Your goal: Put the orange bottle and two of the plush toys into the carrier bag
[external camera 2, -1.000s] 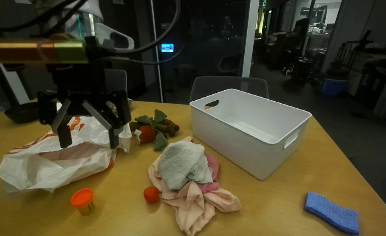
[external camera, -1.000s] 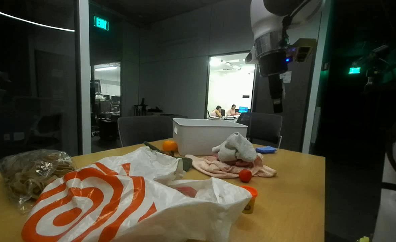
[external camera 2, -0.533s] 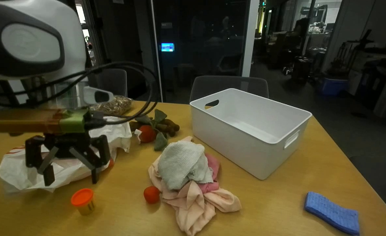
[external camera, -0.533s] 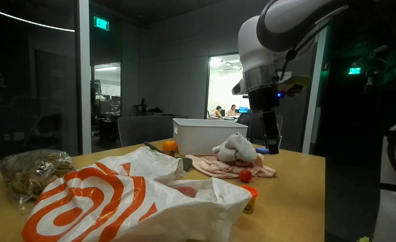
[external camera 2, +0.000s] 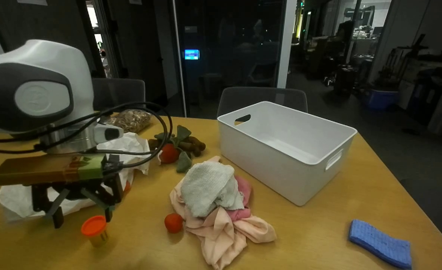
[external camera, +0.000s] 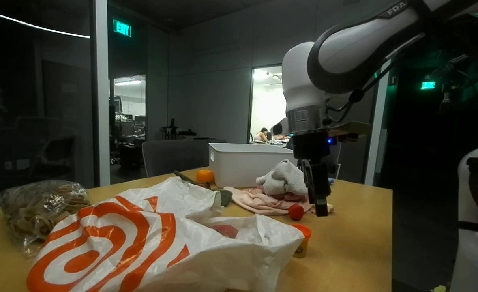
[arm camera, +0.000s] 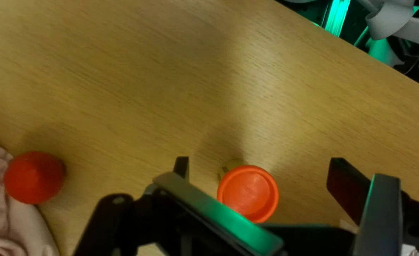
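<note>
The orange bottle, a small yellow tub with an orange lid, stands upright on the table in both exterior views (external camera: 301, 247) (external camera 2: 95, 229). In the wrist view its lid (arm camera: 248, 192) lies between my fingers, nearer the left one. My gripper (external camera 2: 83, 216) is open and empty, a little above the tub; it also shows in the wrist view (arm camera: 261, 166). The white and orange carrier bag (external camera: 113, 239) lies crumpled beside the tub, its mouth partly open. Plush toys include a red one with green leaves (external camera 2: 169, 153), a brown one (external camera 2: 194, 144) and a small red one (external camera 2: 173, 223).
A white bin (external camera 2: 265, 150) stands at the back. Pink and grey cloths (external camera 2: 211, 189) lie in a pile beside the small red toy. A blue sponge (external camera 2: 380, 242) and a clear bag of brown material (external camera: 40, 211) lie on the table (external camera: 356, 243).
My gripper has come down from high above the table to just above the orange-lidded tub, staying open. The tub, bag and toys have not moved.
</note>
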Action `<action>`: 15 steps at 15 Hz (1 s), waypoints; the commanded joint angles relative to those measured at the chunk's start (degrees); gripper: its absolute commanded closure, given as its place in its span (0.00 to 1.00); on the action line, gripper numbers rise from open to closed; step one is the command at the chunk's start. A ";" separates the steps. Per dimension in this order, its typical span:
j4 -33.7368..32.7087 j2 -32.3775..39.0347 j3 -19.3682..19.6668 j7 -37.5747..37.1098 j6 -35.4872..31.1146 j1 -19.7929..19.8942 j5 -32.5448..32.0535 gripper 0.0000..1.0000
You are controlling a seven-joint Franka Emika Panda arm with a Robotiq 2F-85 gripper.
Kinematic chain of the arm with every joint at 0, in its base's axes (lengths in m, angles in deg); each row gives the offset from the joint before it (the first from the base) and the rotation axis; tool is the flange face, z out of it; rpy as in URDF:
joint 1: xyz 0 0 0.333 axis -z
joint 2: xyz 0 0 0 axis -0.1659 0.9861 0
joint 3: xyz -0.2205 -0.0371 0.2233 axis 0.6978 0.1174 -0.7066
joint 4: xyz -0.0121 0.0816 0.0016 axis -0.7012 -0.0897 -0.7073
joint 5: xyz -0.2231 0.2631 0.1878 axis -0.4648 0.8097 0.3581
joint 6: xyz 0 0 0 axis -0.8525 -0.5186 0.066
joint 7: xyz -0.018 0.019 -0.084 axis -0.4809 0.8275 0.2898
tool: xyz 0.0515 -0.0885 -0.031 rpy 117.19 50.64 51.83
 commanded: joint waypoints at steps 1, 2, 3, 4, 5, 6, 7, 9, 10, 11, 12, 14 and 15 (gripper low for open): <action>-0.20 4.44 0.14 3.61 -4.29 -0.98 1.36 0.00; -0.74 6.87 0.47 4.71 -5.15 -1.08 1.52 0.00; -0.96 8.15 0.49 5.43 -5.74 -1.03 1.55 0.00; -1.24 10.05 0.68 6.45 -6.48 -1.07 1.90 0.00; -1.45 11.53 0.71 7.33 -7.06 -1.13 2.34 0.00; -1.67 12.95 0.66 8.22 -7.65 -1.14 2.77 0.00; -1.98 14.20 0.59 9.10 -8.09 -1.29 3.63 0.00; -2.70 16.35 0.00 10.37 -8.48 -1.31 5.12 0.00; -3.00 17.09 -0.34 10.89 -8.62 -1.22 5.57 0.00; -3.19 17.90 -0.92 10.83 -9.41 -1.01 5.61 0.00; -3.41 18.51 -1.31 11.00 -9.76 -0.86 5.61 0.19; -3.74 19.07 -1.93 11.09 -10.22 -0.51 5.12 0.34; -3.95 19.20 -2.10 11.21 -10.05 -0.38 5.07 0.42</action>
